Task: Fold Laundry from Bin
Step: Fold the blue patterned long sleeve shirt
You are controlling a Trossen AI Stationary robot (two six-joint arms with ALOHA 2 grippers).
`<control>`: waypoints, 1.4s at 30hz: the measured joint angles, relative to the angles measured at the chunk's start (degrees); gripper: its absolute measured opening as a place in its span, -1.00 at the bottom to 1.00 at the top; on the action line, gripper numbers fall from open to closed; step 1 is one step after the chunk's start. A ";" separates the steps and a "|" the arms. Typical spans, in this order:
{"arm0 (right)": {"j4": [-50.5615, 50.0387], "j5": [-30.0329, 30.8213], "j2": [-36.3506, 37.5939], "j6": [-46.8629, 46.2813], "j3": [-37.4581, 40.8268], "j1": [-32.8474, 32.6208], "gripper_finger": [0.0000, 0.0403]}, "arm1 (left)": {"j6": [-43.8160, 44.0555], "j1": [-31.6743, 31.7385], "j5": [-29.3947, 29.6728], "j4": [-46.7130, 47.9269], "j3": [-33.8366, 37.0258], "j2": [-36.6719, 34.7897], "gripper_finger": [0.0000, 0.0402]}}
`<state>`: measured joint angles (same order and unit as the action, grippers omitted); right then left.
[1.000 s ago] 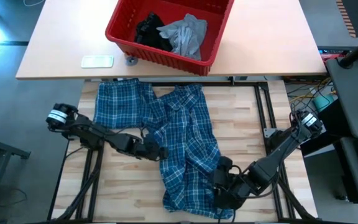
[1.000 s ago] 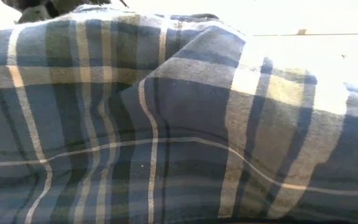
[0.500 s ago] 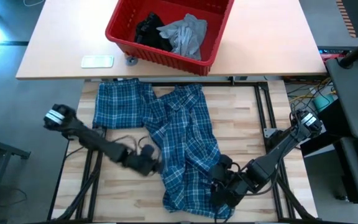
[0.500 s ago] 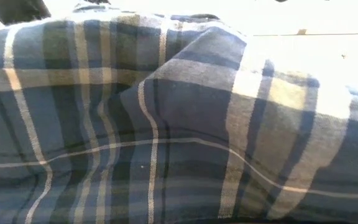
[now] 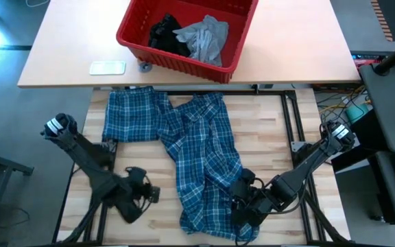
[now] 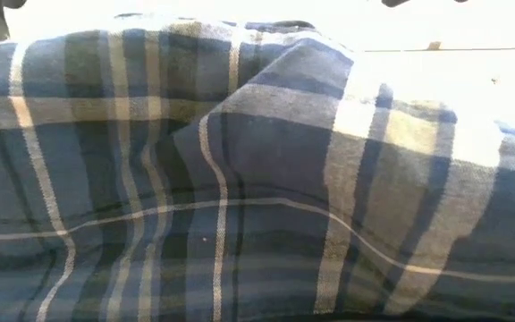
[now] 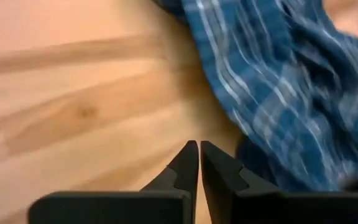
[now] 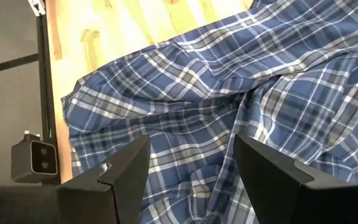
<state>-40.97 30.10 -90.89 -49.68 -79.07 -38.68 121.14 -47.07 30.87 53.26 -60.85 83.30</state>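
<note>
Light wooden worktable, tan table behind, grey floor

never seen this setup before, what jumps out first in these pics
A rumpled blue-and-white plaid button shirt sprawls across the middle of the light wooden table. Beyond it, on the tan tabletop, a red rectangular plastic bin holds a light grey T-shirt and a small black garment.

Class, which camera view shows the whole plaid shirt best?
The high view: the plaid shirt lies mostly visible, spread on the wooden table. The low view is mostly filled by its cloth; the left wrist view catches one edge; the right wrist view shows only a rumpled part.
</note>
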 joint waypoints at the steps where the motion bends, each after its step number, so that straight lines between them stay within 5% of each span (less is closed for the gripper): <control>1: 0.05 -0.08 0.00 0.00 0.00 -0.03 0.12 | -0.23 1.57 0.14 -2.15 2.06 -0.09 -0.94; 5: 0.58 -0.73 0.00 -2.27 0.00 -1.03 0.12 | -1.28 8.04 0.86 -18.95 11.92 -0.30 -0.71; 10: 1.00 -3.49 0.00 -5.58 0.00 -4.29 0.12 | -10.48 14.80 0.91 -57.24 25.14 2.13 -0.33; 12: 1.09 -3.32 0.00 -6.50 0.00 -6.02 0.12 | -10.72 16.81 2.39 -62.94 27.84 4.16 -0.20; 20: 0.96 -3.13 -0.04 -9.66 0.00 -11.47 0.12 | -6.95 19.54 -4.85 -64.24 26.89 9.64 0.05; 26: 0.76 -2.97 -0.04 -10.73 0.00 -12.71 0.12 | -11.96 20.75 -3.96 -59.16 22.41 11.58 0.03; 30: 0.78 -1.50 -0.04 -10.32 0.00 -12.67 0.12 | -17.46 23.52 -7.73 -67.92 21.97 16.16 -0.18; 34: 0.98 -1.50 -0.07 -10.31 0.00 -12.69 0.12 | -22.68 23.80 -7.96 -72.59 19.83 17.15 -0.70; 36: 0.85 -1.54 -0.09 -10.28 0.02 -12.69 0.12 | -24.15 23.04 -7.39 -69.22 18.49 15.71 -0.92; 42: 0.66 -1.54 -0.09 -9.70 0.07 -12.68 0.12 | -19.25 16.81 1.55 -44.40 9.30 9.33 -0.99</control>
<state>-40.31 28.56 -90.98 -59.38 -79.00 -51.37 101.89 -30.26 32.42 8.86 -51.55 92.63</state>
